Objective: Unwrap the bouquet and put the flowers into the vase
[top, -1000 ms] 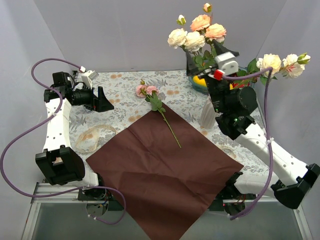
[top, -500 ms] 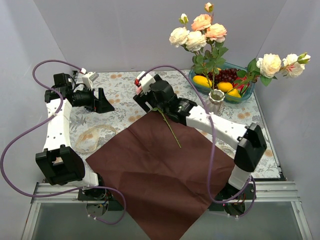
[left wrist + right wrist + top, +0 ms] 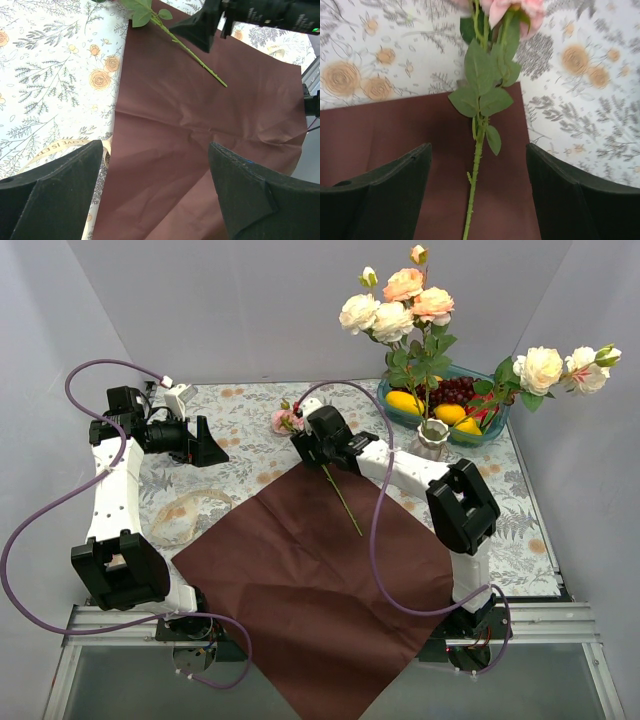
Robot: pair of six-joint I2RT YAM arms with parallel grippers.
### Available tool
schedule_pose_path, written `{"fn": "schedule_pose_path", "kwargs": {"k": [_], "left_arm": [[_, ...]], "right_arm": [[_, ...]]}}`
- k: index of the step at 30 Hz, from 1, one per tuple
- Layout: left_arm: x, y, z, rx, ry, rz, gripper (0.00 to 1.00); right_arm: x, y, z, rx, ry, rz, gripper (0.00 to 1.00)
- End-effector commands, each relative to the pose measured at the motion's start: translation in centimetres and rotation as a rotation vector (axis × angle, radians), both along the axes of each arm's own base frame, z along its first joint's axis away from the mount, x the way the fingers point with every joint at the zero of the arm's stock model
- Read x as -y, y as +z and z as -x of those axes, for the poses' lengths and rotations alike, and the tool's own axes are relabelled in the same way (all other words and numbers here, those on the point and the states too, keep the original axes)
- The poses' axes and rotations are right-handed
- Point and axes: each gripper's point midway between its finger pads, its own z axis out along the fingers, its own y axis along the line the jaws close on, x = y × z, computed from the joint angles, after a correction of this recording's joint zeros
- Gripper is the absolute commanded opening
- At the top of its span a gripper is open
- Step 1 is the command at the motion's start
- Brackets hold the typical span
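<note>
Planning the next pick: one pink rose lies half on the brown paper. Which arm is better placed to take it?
Right. The right gripper hangs open directly over the rose, stem between its fingers, and the vase stands on that arm's side. The left gripper is open too, but far off to the left.

pink rose | stem lies inside wide-apart tool | dark red paper beneath

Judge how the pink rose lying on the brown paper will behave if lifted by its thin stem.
The rose looks light: thin stem, few leaves. Held low on the stem, it would likely tip toward the bloom, its bulkiest end. So narrow a stem might swivel or slip between the right gripper's broad fingers.
</note>
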Motion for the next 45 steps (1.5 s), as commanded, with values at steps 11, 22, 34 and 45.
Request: {"fn": "schedule_pose_path", "kwargs": {"k": [11, 22, 34, 45], "left_arm": [[-0.1, 0.5, 0.5, 0.049, -0.02, -0.026, 0.86], [0.1, 1.4, 0.7, 0.057, -0.013, -0.013, 0.86], [0.1, 1.6, 1.3, 0.072, -0.01, -0.026, 0.86], [0.4, 1.4, 1.9, 0.063, -0.009, -0.014, 0.86]], "right_arm": [[1.0, -7.9, 0.6, -0.2, -0.029, 0.011, 0.83], [1.4, -10.9, 0.8, -0.303, -0.053, 0.025, 0.68], [0.7, -7.6, 0.9, -0.268, -0.037, -0.024, 0.01], [-3.1, 12.6, 0.4, 0.099, 0.071, -0.183, 0.01]]}}
